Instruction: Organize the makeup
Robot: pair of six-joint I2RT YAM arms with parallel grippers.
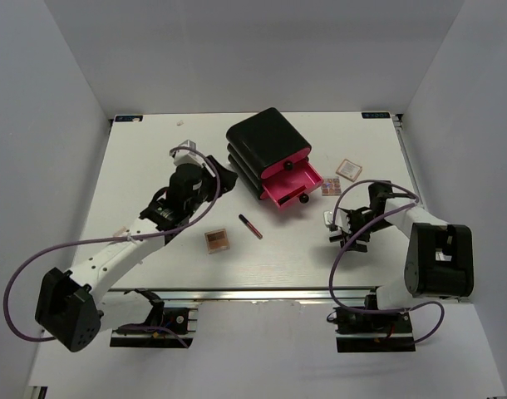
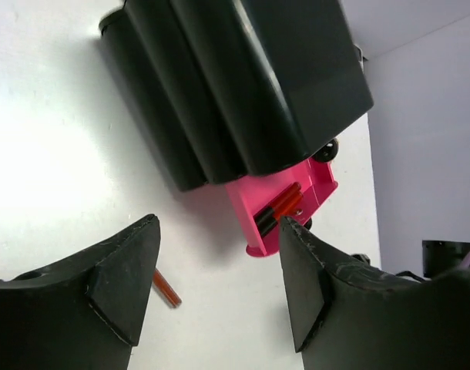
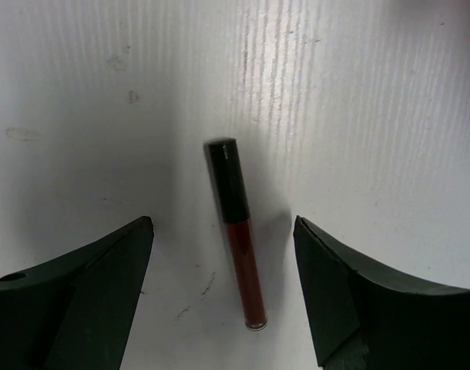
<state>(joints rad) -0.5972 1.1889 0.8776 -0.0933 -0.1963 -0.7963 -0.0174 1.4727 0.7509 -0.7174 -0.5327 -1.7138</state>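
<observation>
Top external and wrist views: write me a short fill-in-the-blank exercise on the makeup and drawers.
1. The drawer box has one drawer pulled out; its colour is ___.
2. Black-and-red sticks lie inside that ___.
3. The right hand is ___, a lone stick between its fingers.
4. The left hand holds ___.
Missing words: pink; drawer; open; nothing.

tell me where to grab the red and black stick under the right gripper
Pinch the stick across its middle, near where the black cap meets the red tube, coming straight down. It lies flat on the table, lengthwise between the open right gripper, so closing would squeeze its narrow width.
</observation>
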